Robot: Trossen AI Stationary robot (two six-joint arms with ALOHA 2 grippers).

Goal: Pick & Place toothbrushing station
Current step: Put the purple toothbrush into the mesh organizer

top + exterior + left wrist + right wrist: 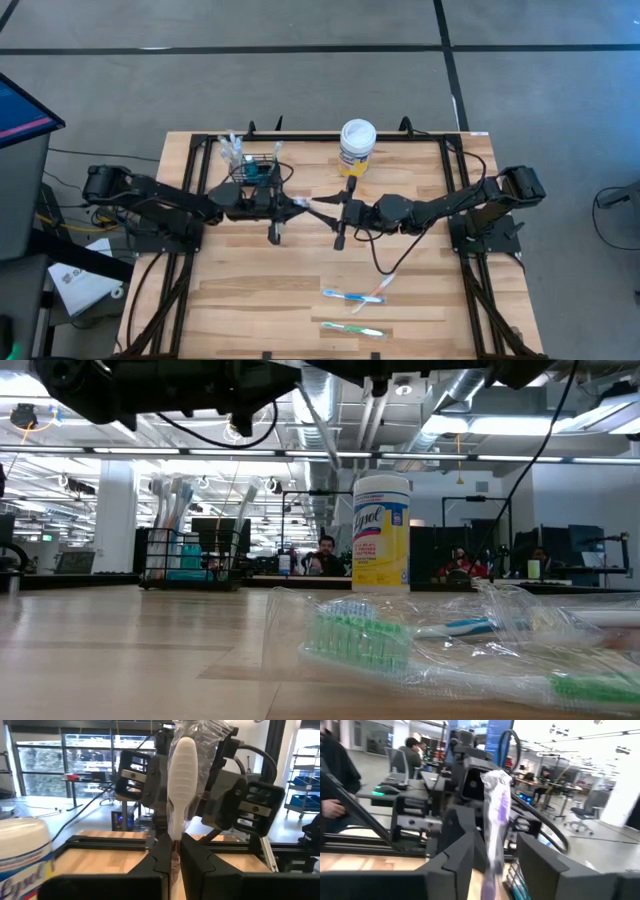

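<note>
Wrapped toothbrushes sit closest to you: in the low view a green-bristled toothbrush [365, 640] in clear plastic lies at the near edge of the tabletop [120, 650], with a blue-handled one [470, 626] just behind it. From above you see both on the near right part of the tabletop [250, 290], blue toothbrush [352, 295] farther, green one [352, 329] nearer.

Both arms meet over the middle of the tabletop. Left tool [300, 204] points right, right tool [335, 209] points left, tips almost touching. Between them is a wrapped white toothbrush [318, 206].

Left wrist view: left tool [176, 851] is clamped on the bottom of the white toothbrush [181, 785], fingers [159, 855] tight on either side, handle standing upright, clear wrapper [205, 732] bunched at the top. Right arm's tool body sits right behind it.

Right wrist view: right tool [495, 855] has its fingers [460, 855] spread, the plastic-wrapped toothbrush [495, 815] hanging in the gap. You cannot tell if either finger touches it.

Toothbrushing station [256, 167], black wire basket with toothbrushes standing in it, is at the far left of the tabletop, just beyond the left arm. In the low view the basket [190, 558] is far left, the yellow wipes tub [381, 532] far centre. Tub [357, 146] is well right of the basket.
</note>
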